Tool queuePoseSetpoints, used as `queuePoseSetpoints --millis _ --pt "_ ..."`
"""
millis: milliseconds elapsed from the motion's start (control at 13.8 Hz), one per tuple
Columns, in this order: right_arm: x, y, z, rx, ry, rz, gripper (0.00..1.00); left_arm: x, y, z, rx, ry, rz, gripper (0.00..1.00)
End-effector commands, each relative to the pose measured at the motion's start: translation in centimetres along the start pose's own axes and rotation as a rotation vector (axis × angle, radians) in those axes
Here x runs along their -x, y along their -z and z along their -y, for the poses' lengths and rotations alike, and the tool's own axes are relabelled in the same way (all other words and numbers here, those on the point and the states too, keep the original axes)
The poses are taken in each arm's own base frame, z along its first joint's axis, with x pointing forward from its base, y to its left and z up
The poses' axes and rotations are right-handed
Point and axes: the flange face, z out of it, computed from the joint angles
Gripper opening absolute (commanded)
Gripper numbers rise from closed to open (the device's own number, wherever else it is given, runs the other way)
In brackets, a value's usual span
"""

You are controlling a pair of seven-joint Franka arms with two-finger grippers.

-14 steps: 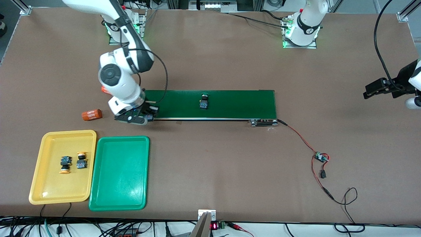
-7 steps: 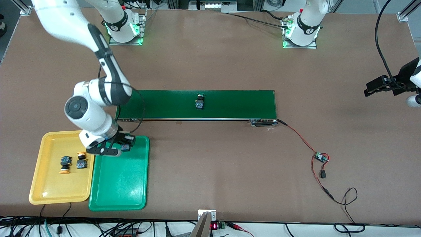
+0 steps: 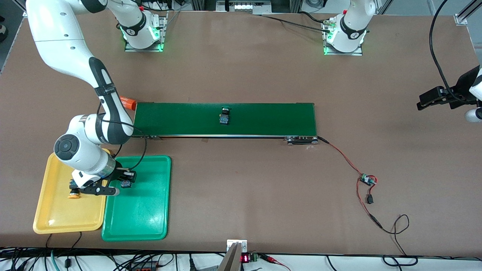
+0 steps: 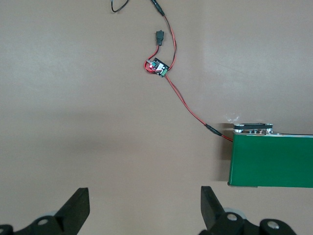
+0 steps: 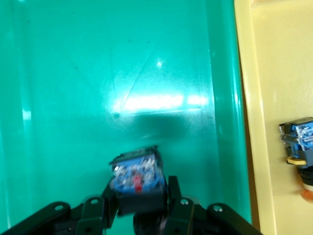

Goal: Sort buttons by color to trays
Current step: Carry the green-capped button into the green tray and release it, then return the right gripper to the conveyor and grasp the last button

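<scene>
I count two trays: one yellow tray [image 3: 56, 220] and one green tray [image 3: 150, 214]. Of the buttons I can see three: one green-cap button [image 3: 224, 116], one yellow-cap button [image 3: 74, 194], and a third button [image 5: 137, 176] whose cap colour I cannot tell from here. There is one long green belt [image 3: 263, 118], one orange cylinder [image 3: 128, 102] and one small circuit board [image 3: 367, 180].

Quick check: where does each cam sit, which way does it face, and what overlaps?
Front: high, facing both arm bases; shows the right pincer over the green tray, and the left pincer waiting.
Left wrist: looks down past its open pincer at the belt end and wires.
Right wrist: looks down at the pincer releasing a button.
Shared: green tray, belt.
</scene>
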Motion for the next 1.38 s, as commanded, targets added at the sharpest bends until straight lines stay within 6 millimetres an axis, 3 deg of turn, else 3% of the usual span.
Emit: queuePoseSetpoints --millis 0,217,290,434,652,796,869,941,1303 --pt "-0.5 0.3 0.7 -0.011 0.017 -0.014 0.81 0.4 -0.1 0.1 -0.002 -0.002 0.005 1.0" --pt "0.0 0.2 1.5 -0.011 0.014 0.002 0.83 0.4 -0.1 0.1 -0.002 -0.002 0.005 1.0" --pt "1.0 0.7 1.9 -0.016 0.007 0.023 0.86 0.4 -0.1 0.1 -0.002 -0.002 0.005 1.0" --pt "3.4 2.5 3.1 -0.022 -0.024 0.058 0.85 0.4 -0.1 0.1 -0.004 -0.005 0.005 1.0" --pt "7.8 5.4 6.8 -0.039 -0.085 0.091 0.85 0.4 -0.1 -0.2 -0.005 -0.018 0.005 1.0" --pt "11.8 7.4 8.5 -0.025 -0.08 0.113 1.0 0.4 -0.1 -0.2 -0.004 -0.018 0.005 1.0" --pt "13.7 8.4 9.2 -0.019 -0.1 0.119 1.0 0.4 -0.1 -0.2 -0.004 -0.018 0.005 1.0" --pt "15.3 9.0 10.3 -0.013 -0.129 0.124 1.0 0.4 -0.1 -0.2 -0.004 -0.018 0.005 1.0" --pt "21.4 10.0 20.1 0.003 -0.16 0.147 1.0 0.4 -0.1 -0.2 -0.004 -0.018 0.005 1.0"
